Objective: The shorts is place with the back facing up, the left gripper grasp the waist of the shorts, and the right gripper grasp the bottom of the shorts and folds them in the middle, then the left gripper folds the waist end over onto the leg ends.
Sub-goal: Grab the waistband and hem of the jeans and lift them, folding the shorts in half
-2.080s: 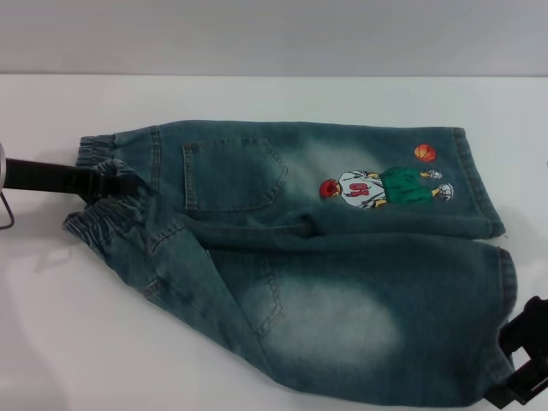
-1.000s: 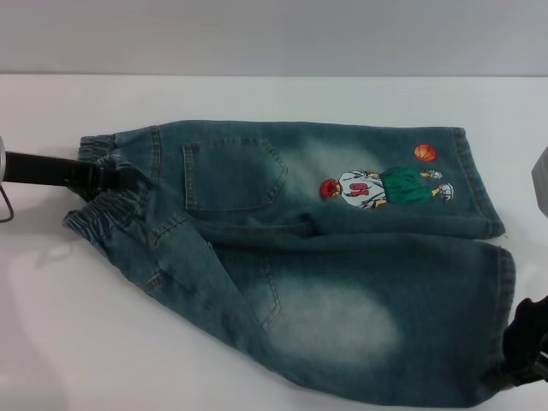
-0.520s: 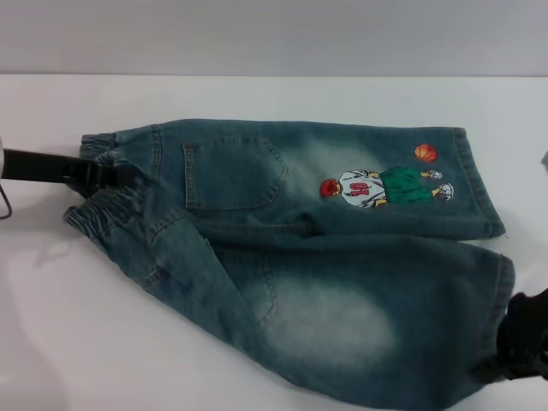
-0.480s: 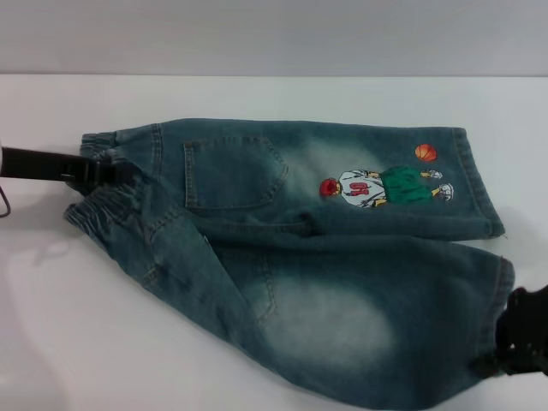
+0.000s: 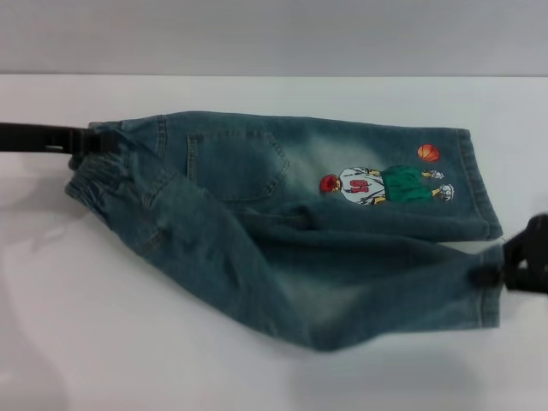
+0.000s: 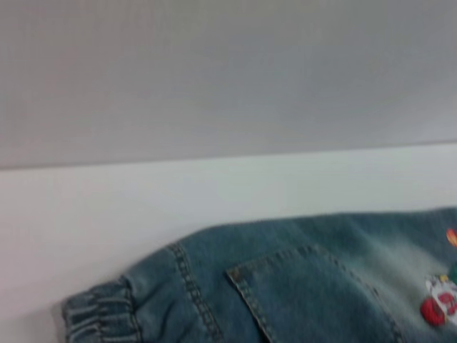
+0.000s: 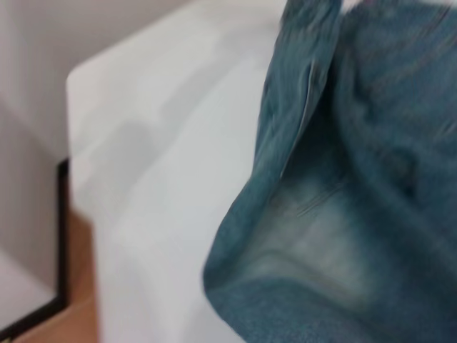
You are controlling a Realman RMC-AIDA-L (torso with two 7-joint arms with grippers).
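Note:
The faded blue denim shorts [image 5: 257, 205] lie back up on the white table [image 5: 128, 342], also seen as the shorts [image 6: 307, 286] in the left wrist view. The ruffled waist [image 5: 96, 181] is at the left, and my left gripper [image 5: 90, 139], a slim black bar, is shut on its far part. The near leg is raised and bunched toward the far leg. My right gripper [image 5: 501, 272] is shut on the bottom of the shorts [image 5: 488, 295] at the right. The far leg hem [image 5: 479, 180] lies flat beside the cartoon player [image 5: 385, 184]. In the right wrist view the held hem [image 7: 307, 236] hangs above the table.
A grey wall [image 5: 274, 34] runs behind the table's far edge. In the right wrist view the table corner [image 7: 93, 78] drops off to a wooden floor [image 7: 57, 321]. White tabletop shows in front of the shorts and to their left.
Both grippers have moved toward the far side with the cloth. The near leg and near waist part have lifted and drawn in, so the near half looks narrower. The back pocket there is now hidden.

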